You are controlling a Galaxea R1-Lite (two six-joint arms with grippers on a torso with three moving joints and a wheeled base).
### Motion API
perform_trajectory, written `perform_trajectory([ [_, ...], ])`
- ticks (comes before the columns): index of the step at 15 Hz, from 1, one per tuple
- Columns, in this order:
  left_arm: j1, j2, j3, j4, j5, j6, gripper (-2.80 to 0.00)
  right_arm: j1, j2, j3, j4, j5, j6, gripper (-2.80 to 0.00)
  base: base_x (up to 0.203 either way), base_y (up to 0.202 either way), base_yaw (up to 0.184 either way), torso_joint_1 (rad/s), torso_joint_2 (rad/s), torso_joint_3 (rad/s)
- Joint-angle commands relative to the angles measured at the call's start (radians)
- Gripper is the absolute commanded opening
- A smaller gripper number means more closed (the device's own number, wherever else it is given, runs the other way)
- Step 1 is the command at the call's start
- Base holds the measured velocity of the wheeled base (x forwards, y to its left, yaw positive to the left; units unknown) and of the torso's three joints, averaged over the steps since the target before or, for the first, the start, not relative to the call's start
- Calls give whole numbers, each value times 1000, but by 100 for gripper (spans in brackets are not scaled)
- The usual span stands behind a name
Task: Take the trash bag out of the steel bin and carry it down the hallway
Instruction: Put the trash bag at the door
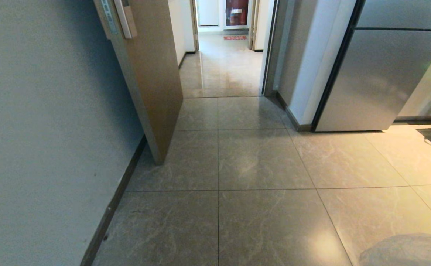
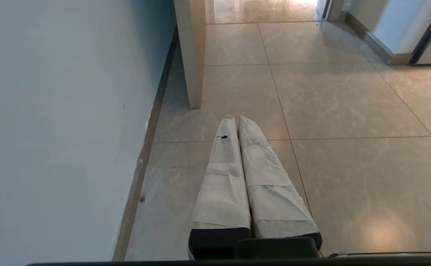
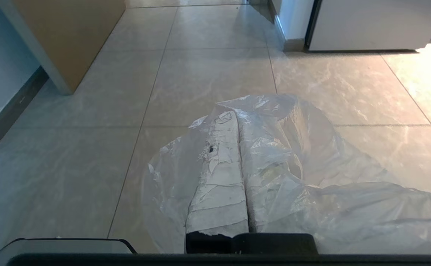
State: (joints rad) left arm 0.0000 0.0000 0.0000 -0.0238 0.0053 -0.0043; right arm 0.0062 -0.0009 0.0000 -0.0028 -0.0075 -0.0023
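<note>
Grey-beige tiled hallway (image 1: 259,162), wooden door (image 1: 152,74) ajar; right end effector (image 3: 237,118) clamped on trash bag (image 3: 311,177); left end effector (image 2: 236,118) together.

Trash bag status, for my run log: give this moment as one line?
held: trash bag | by: right tool, shut on plastic | left tool: shut, empty | ahead: hallway, open door
</note>
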Motion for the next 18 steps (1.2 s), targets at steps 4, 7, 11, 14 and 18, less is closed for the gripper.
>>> perform_trajectory([
  [4,0,0,11,-1,1,0,-280,0,1,0,0,0,-1,-280,191,0,1,4,2,4],
  [7,0,0,11,-1,1,0,-280,0,1,0,0,0,-1,-280,192,0,1,1,2,1],
  [11,0,0,11,-1,1,0,-280,0,1,0,0,0,-1,-280,193,0,1,3,3,3],
  [14,0,0,11,-1,1,0,-280,0,1,0,0,0,-1,-280,191,0,2,1,5,1],
  [18,0,0,11,-2,1,10,-280,0,1,0,0,0,-1,-280,192,0,1,4,-4,2],
])
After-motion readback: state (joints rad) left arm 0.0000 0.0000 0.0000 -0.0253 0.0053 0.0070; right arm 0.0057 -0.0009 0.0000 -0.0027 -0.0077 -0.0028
